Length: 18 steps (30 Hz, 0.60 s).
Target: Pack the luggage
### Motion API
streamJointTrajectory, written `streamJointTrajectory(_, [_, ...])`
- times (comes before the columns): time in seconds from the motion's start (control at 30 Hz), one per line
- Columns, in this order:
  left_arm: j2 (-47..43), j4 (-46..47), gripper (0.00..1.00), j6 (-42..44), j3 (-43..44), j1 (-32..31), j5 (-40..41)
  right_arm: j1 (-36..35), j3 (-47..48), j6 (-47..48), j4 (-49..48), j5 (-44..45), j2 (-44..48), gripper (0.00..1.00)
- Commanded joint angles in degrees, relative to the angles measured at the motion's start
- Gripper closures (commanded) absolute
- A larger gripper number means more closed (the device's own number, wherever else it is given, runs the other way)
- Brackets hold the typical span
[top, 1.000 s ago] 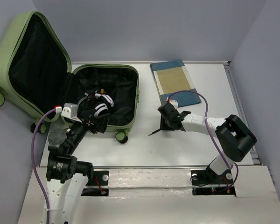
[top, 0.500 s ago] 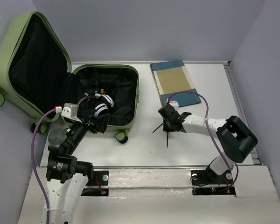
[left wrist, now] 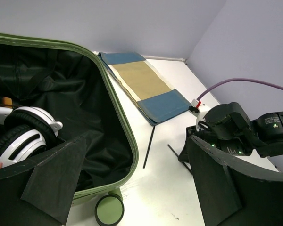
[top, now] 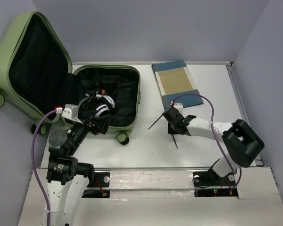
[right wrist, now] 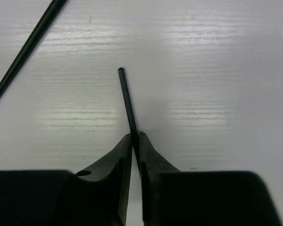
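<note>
The light-green luggage [top: 138, 96] lies open at the left, lid propped up, black lining showing. White-and-black headphones [top: 102, 106] lie inside and also show in the left wrist view [left wrist: 20, 134]. My left gripper [top: 97, 123] is open and empty, hovering over the case's front rim [left wrist: 125, 136] near a green wheel [left wrist: 108, 210]. My right gripper [right wrist: 136, 135] is shut on a thin black stick [right wrist: 127, 101] low over the table, right of the case [top: 171, 130]. A second black stick [top: 157, 122] lies loose on the table and also shows in the left wrist view [left wrist: 148, 147].
A folded blue-and-tan cloth [top: 176, 84] lies at the back of the table, also in the left wrist view [left wrist: 144, 84]. Walls close the back and the right side. The white table [top: 146, 150] shows between case and right arm.
My right gripper has turned and shifted slightly right. The sticks have separated: one now lies up-left of it, the held one points down from the fingers. The left arm has not moved.
</note>
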<state>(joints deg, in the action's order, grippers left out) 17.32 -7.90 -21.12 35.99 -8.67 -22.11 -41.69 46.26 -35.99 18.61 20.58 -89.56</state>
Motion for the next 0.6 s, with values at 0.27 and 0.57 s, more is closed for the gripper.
streamJointTrajectory(0.27, [-0.53,2.72,0.01,-0.58,-0.13,-0.56,-1.62,-0.23,0.40,0.83,7.84,-0.54,9.30,0.93])
streamJointTrajectory(0.57, [-0.36,2.72,0.01,-0.67,-0.13,-0.47,-1.36,-2.87,26.83,4.79,-0.23,-15.91,6.53,0.93])
